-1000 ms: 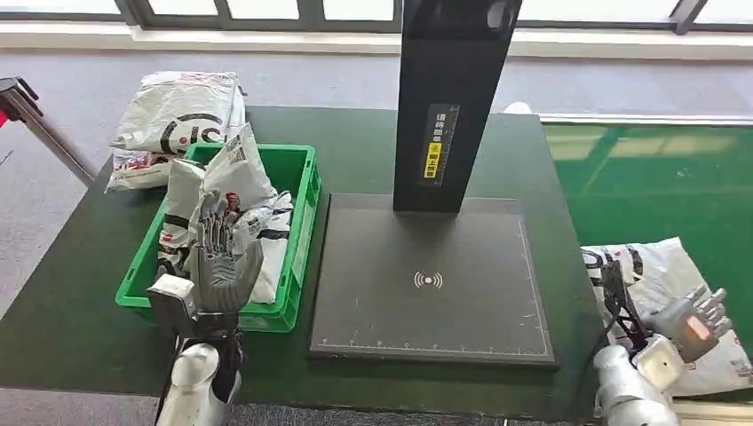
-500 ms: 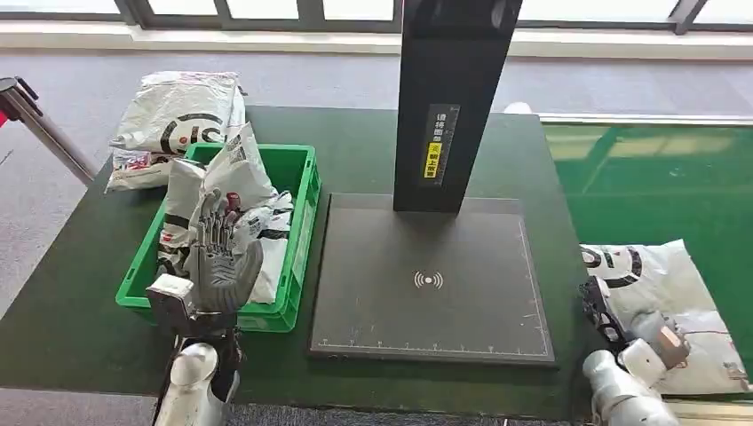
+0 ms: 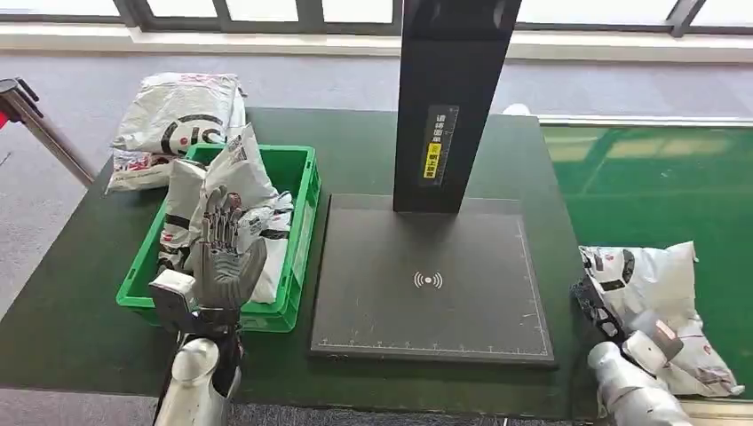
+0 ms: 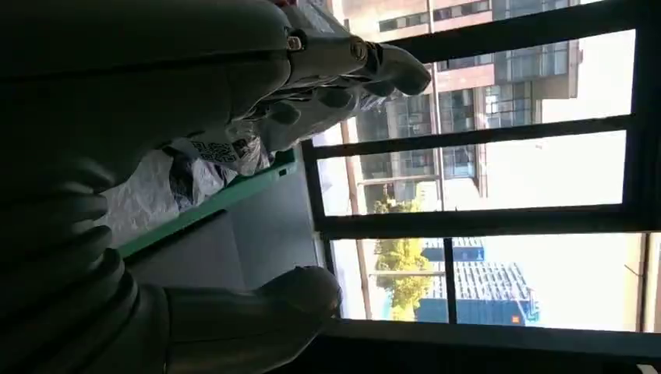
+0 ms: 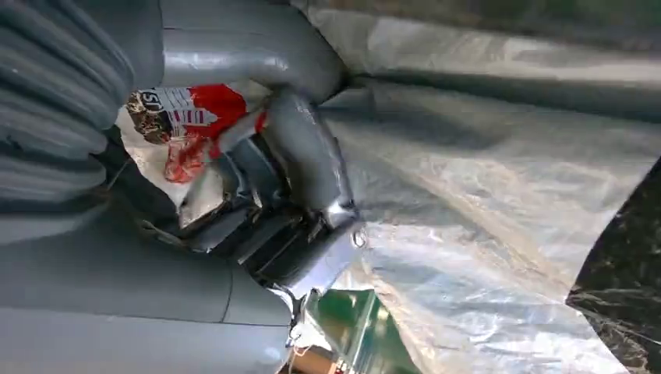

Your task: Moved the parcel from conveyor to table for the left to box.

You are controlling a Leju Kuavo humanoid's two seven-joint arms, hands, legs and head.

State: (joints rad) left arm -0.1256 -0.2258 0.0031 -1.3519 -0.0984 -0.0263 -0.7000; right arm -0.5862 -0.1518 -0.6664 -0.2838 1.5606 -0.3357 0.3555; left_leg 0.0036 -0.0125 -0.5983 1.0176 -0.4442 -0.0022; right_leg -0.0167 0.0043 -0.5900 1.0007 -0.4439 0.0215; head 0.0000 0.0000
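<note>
A white plastic parcel [image 3: 653,275] with black and red print lies crumpled on the green conveyor [image 3: 657,177] at the right. My right hand [image 3: 653,335] grips its near edge, and in the right wrist view the fingers [image 5: 304,156] curl into the silvery film of the parcel [image 5: 483,202]. My left hand [image 3: 222,253] is held upright over the near side of the green crate [image 3: 302,231], fingers apart and holding nothing. The crate holds several bagged parcels [image 3: 235,191]. In the left wrist view the left hand [image 4: 195,101] is spread above the crate's rim [image 4: 226,199].
A black scanner pad [image 3: 431,275] with a tall black post [image 3: 448,98] takes up the middle of the dark green table [image 3: 71,302]. Another white parcel [image 3: 178,115] lies at the table's back left corner. A barrier post [image 3: 40,124] stands on the floor at the left.
My right hand has come down onto the parcel and closed on it, and the parcel has bunched up from flat. The left hand has barely moved.
</note>
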